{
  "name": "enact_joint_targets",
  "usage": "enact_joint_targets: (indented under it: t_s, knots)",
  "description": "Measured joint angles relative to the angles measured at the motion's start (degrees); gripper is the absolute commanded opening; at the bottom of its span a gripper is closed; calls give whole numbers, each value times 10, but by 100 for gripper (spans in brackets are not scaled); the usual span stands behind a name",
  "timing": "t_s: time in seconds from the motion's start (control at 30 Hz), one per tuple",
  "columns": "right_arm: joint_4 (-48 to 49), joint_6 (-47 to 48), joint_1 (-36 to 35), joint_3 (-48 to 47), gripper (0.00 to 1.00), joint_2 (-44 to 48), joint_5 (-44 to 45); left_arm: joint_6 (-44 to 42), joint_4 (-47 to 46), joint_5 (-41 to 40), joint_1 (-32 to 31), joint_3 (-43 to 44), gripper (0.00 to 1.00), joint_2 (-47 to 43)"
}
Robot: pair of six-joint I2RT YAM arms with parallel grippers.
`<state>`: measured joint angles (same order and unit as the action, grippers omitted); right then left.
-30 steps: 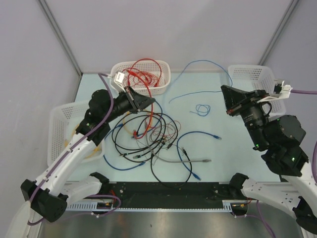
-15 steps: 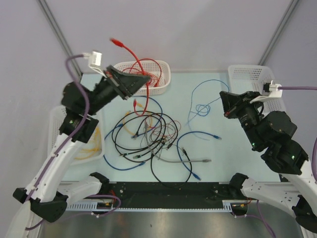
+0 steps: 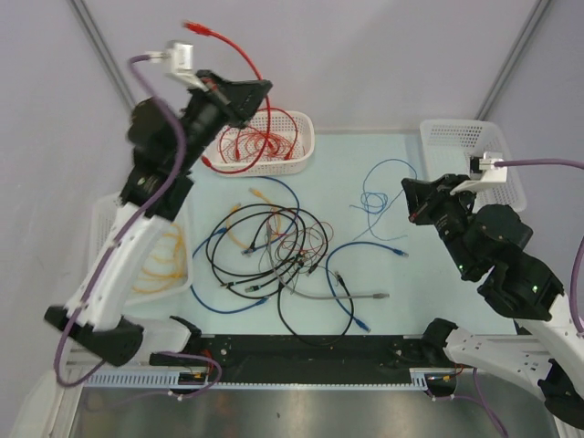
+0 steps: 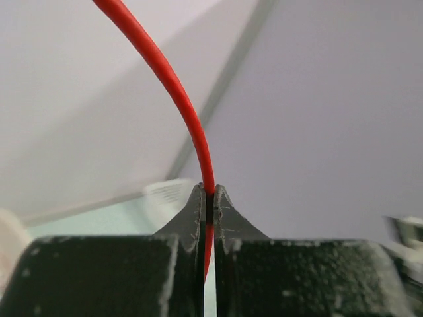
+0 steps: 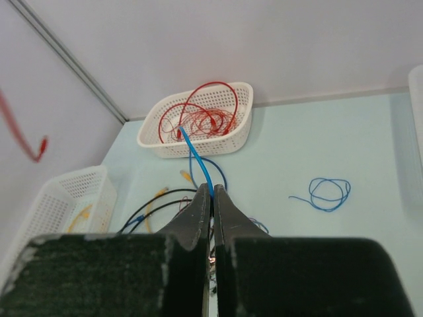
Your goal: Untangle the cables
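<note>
My left gripper (image 3: 260, 88) is raised high over the back basket and shut on a red cable (image 3: 239, 57). The cable arcs up to its plug and hangs down to the basket's left side. In the left wrist view the red cable (image 4: 173, 86) runs between the closed fingertips of the left gripper (image 4: 209, 191). My right gripper (image 3: 408, 196) is shut on a thin blue cable (image 3: 376, 164); it is also seen pinched (image 5: 196, 156) in the right gripper (image 5: 212, 191). A tangle of black, blue, grey and yellow cables (image 3: 274, 251) lies mid-table.
A white basket (image 3: 306, 137) at the back holds red cables. A left basket (image 3: 108, 239) holds yellow cables. A white basket (image 3: 465, 144) stands at the right. A small blue coil (image 5: 327, 195) lies on the table. Grey walls enclose the table.
My left arm has risen up and back, lifting the red cable higher. My right gripper has sunk slightly lower, pulling the blue cable along.
</note>
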<state>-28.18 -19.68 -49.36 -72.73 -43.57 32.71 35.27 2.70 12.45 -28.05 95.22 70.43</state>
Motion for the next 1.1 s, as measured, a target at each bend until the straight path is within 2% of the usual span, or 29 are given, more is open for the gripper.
enact_joint_targets:
  t_s: [0.17,0.33,0.63,0.8,0.83,0.87,0.9,0.93,0.97,1.0,1.1]
  knots:
    - [-7,5,2,23,0,-4,4,-69,52,-91,11,9,0,143]
    - [-5,14,22,47,0,-22,3,-117,82,-132,33,29,0,243]
    - [24,18,102,71,0,-81,-41,-199,64,-170,63,265,0,424]
    - [27,17,135,73,0,-107,-69,-236,37,-184,75,332,0,522]
    - [27,17,136,73,0,-111,-72,-239,31,-184,79,350,6,549]
    - [27,17,136,73,0,-113,-75,-240,25,-184,83,358,22,568]
    - [27,17,137,73,0,-116,-77,-239,19,-184,88,366,43,588]
    - [26,17,137,73,0,-119,-78,-241,12,-184,93,369,74,607]
    - [26,16,138,73,0,-124,-81,-242,5,-184,99,370,84,624]
    - [24,15,139,73,0,-129,-82,-241,-3,-184,105,373,99,642]
    - [19,13,141,74,0,-148,-85,-235,-12,-181,117,379,100,678]
